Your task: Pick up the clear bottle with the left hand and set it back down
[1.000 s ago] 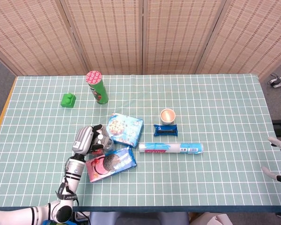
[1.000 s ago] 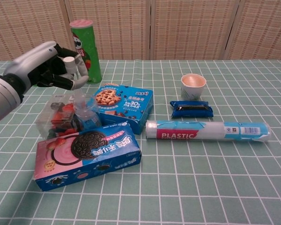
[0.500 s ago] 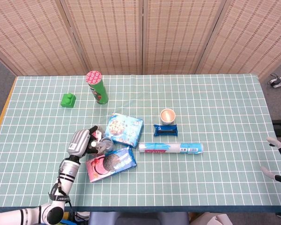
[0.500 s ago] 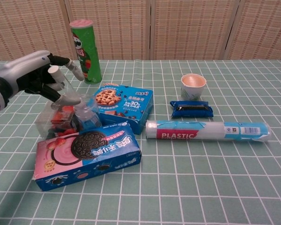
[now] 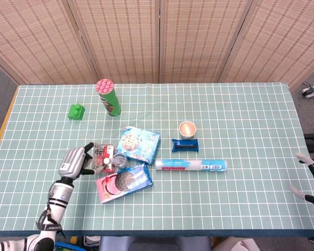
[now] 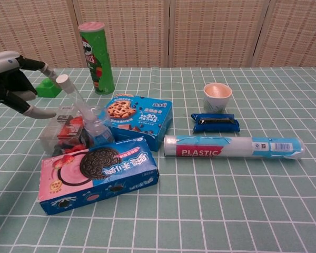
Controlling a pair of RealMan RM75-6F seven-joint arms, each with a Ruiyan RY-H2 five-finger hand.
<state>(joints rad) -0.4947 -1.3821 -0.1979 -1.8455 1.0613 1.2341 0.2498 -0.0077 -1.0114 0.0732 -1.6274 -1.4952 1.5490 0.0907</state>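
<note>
The clear bottle [image 6: 96, 128] [image 5: 119, 159] leans to the left on the table, small, with a blue label. It is wedged between a clear box of red items [image 6: 64, 132], the blue cookie box [image 6: 138, 120] and the Oreo box [image 6: 99, 173]. My left hand [image 6: 13, 81] [image 5: 75, 159] hovers left of the bottle, fingers spread, holding nothing. Its fingertips reach toward the clear box, apart from the bottle. My right hand [image 5: 312, 180] hovers at the table's far right edge with its fingers apart and nothing in it.
A green chips can [image 6: 97, 57] stands behind the bottle, with a green block [image 5: 76, 111] to its left. A paper cup [image 6: 217, 96], a dark blue snack packet [image 6: 215, 123] and a lying roll marked PLASTIC [image 6: 233, 147] sit to the right.
My left hand has drawn back to the left, away from above the bottle. The bottle now leans to the left in the same spot. The right hand has barely moved.
</note>
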